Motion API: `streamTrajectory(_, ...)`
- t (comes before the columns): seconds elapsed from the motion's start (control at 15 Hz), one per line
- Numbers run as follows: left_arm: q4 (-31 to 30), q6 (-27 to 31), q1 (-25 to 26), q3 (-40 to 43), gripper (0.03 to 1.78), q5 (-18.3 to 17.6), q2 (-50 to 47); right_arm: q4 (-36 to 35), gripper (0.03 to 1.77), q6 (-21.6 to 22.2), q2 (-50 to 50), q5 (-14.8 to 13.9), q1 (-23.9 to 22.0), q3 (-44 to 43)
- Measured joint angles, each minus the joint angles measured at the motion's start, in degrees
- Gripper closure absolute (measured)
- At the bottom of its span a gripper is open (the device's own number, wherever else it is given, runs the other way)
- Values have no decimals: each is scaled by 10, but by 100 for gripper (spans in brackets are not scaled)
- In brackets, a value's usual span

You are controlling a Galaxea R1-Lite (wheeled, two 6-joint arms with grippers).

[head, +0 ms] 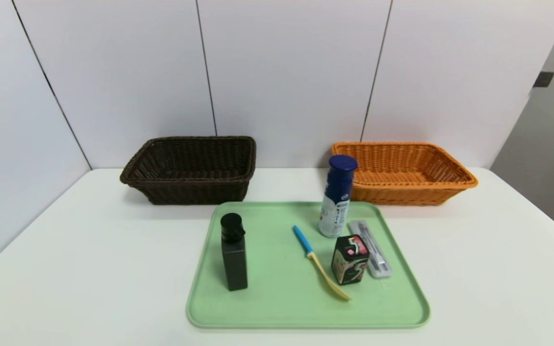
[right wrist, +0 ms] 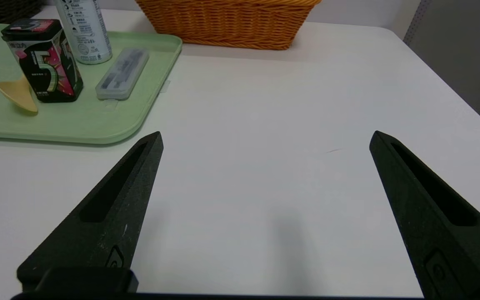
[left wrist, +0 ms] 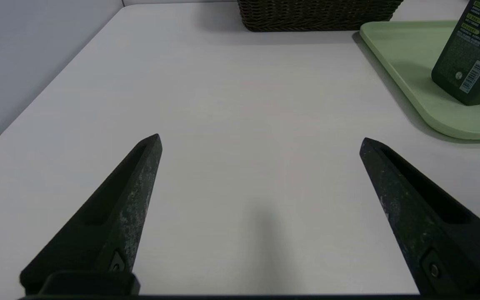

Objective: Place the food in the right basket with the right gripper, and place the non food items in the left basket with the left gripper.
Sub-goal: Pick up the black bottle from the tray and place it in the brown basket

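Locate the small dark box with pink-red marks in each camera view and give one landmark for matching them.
Head view: the small dark box with pink-red marks stands on the tray's right part, in front of the white bottle.
Left wrist view: not in it.
Right wrist view: the box stands upper left, beside the bottle.
Shared landmark: the green tray.

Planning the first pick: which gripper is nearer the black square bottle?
Left. The left gripper hovers open beside the tray's edge where the black square bottle stands; the right gripper hovers off the tray's opposite side.
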Motion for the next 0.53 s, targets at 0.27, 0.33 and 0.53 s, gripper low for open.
streamTrajectory(0.27, -1, 4, 0, 0, 12, 0, 0, -1, 9, -2, 0, 3, 0, 0)
streamTrajectory(0.33, -1, 4, 0, 0, 12, 0, 0, -1, 9, -2, 0, 3, 0, 0)
streamTrajectory(0.53, 2, 4, 0, 0, 12, -1, 0, 2, 9, -2, 0, 6, 0, -1)
